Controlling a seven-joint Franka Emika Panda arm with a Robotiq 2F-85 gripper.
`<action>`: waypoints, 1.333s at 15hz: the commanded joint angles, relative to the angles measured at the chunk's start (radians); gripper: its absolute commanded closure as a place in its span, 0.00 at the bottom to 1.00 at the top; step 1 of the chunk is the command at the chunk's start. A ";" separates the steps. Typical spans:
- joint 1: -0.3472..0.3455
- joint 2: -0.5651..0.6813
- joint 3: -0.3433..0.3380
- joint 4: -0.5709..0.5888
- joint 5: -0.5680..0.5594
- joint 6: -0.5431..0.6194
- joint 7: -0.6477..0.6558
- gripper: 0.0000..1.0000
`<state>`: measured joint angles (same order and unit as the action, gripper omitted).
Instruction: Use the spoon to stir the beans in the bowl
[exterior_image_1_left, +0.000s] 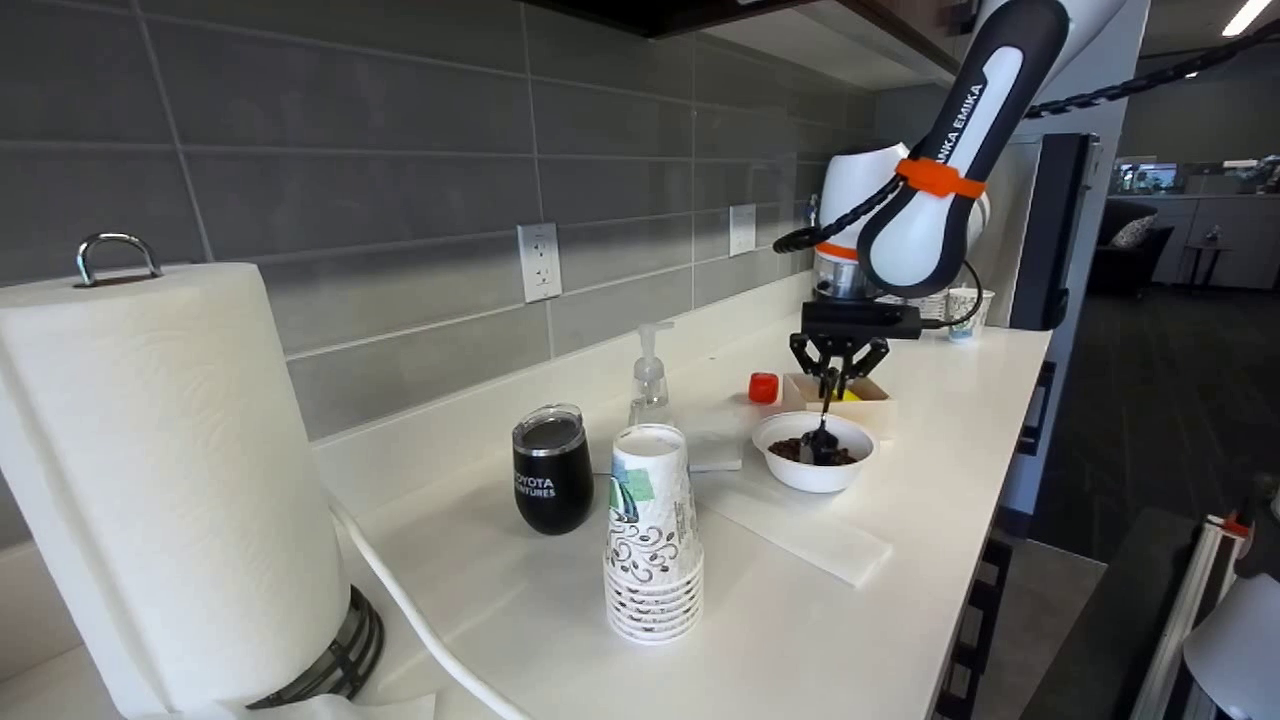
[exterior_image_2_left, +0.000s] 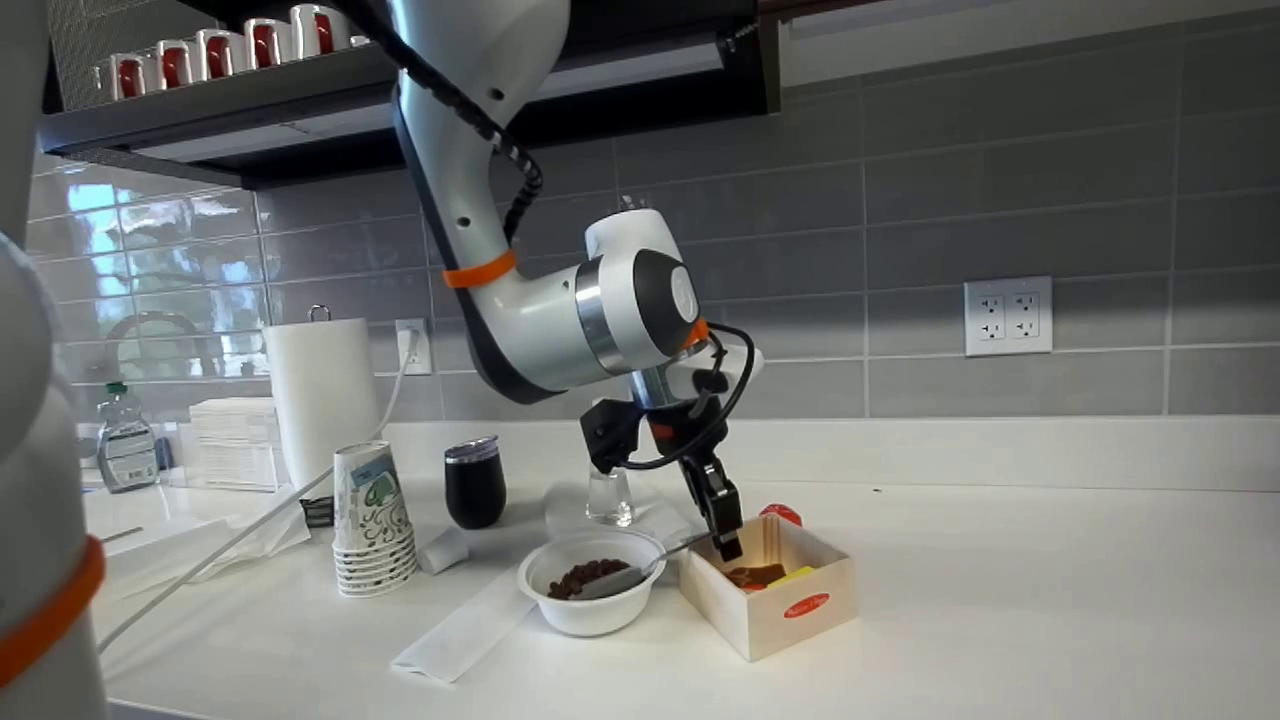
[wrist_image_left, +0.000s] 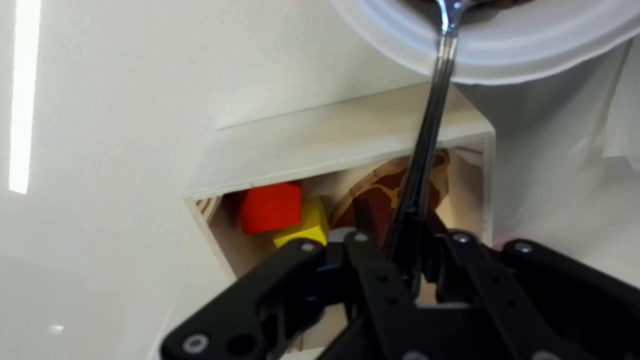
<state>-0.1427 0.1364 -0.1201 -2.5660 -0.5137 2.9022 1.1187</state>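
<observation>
The white bowl (exterior_image_1_left: 812, 479) stands on the counter; it also shows in an exterior view (exterior_image_2_left: 598, 617). It holds dark brown beans (exterior_image_2_left: 585, 576), which lie low in the bowl (exterior_image_1_left: 788, 450). The metal spoon (exterior_image_2_left: 612, 582) has its head in the beans, its handle slanting over the rim towards my gripper (exterior_image_2_left: 727, 540). In the wrist view the handle (wrist_image_left: 434, 107) runs from the bowl (wrist_image_left: 500, 57) into the dark jaws (wrist_image_left: 406, 225). My gripper (exterior_image_1_left: 834, 388) is closing around the handle's end, above the wooden box. The pads are dark and partly hidden.
The wooden box (exterior_image_2_left: 800, 620) with red and yellow pieces is beside the bowl. A red cap (exterior_image_1_left: 763, 387), soap pump (exterior_image_1_left: 650, 385), black tumbler (exterior_image_1_left: 553, 470) and stacked paper cups (exterior_image_1_left: 653, 560) stand nearby. A paper napkin (exterior_image_1_left: 815, 540) lies by the bowl. A shelf (exterior_image_2_left: 300, 110) hangs above.
</observation>
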 joint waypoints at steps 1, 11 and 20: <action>0.015 0.007 -0.010 0.034 -0.032 0.006 0.041 1.00; 0.048 -0.033 -0.027 0.064 -0.137 -0.030 0.087 0.99; 0.067 -0.180 -0.033 0.004 -0.449 -0.109 0.313 0.99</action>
<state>-0.0871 0.0414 -0.1500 -2.5172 -0.8572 2.8367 1.3305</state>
